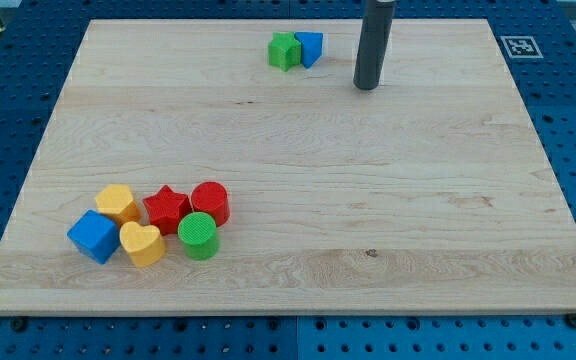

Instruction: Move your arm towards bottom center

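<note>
My tip [368,86] rests on the wooden board [388,200] near the view's top, right of centre. Just to its left, a small gap away, a green block [284,51] and a blue block [309,48] stand touching each other. At the view's bottom left is a tight cluster: a blue cube [93,236], a yellow hexagonal block [118,203], a yellow heart [142,244], a red star [167,209], a red cylinder [210,202] and a green cylinder [198,235]. The tip is far from this cluster.
The board lies on a blue perforated table [8,110]. A black-and-white marker tag [520,46] sits at the board's top right corner. A small dark knot [372,252] marks the wood at lower centre.
</note>
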You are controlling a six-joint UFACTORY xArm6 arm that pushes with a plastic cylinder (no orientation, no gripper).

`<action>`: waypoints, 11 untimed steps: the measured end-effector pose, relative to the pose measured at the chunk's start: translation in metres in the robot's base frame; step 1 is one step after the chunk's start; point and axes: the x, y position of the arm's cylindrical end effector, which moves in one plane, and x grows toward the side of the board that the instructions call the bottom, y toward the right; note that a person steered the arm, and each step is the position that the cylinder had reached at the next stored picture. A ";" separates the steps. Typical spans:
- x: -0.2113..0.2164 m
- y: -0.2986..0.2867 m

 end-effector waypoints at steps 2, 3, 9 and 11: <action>0.009 0.000; 0.025 0.000; 0.133 0.002; 0.168 0.008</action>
